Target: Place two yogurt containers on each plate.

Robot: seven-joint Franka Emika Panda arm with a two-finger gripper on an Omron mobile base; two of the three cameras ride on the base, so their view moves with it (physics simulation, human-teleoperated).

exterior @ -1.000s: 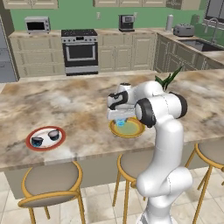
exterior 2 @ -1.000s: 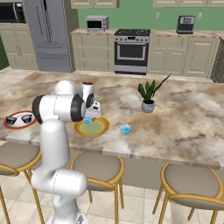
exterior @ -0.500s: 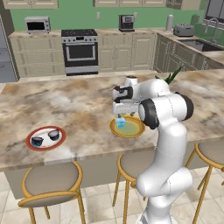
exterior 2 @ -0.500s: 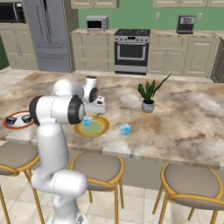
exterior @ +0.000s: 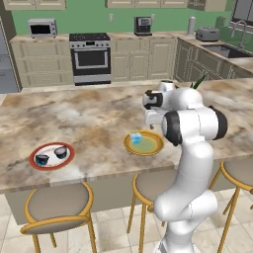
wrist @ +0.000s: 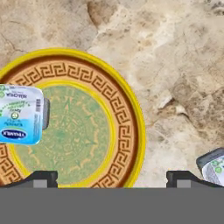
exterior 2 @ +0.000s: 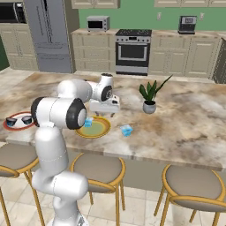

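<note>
Yogurt containers: you see one light blue cup lying on the yellow-green plate, a second blue cup on the worktop beside it, and a pair of dark sunglasses on the red-rimmed plate. End effector released, empty, above the yellow-green plate.

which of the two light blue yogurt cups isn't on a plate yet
The light blue yogurt cup on the bare counter, right of the yellow-green plate; the other blue cup already sits on that plate.

One yogurt container on plate
</note>
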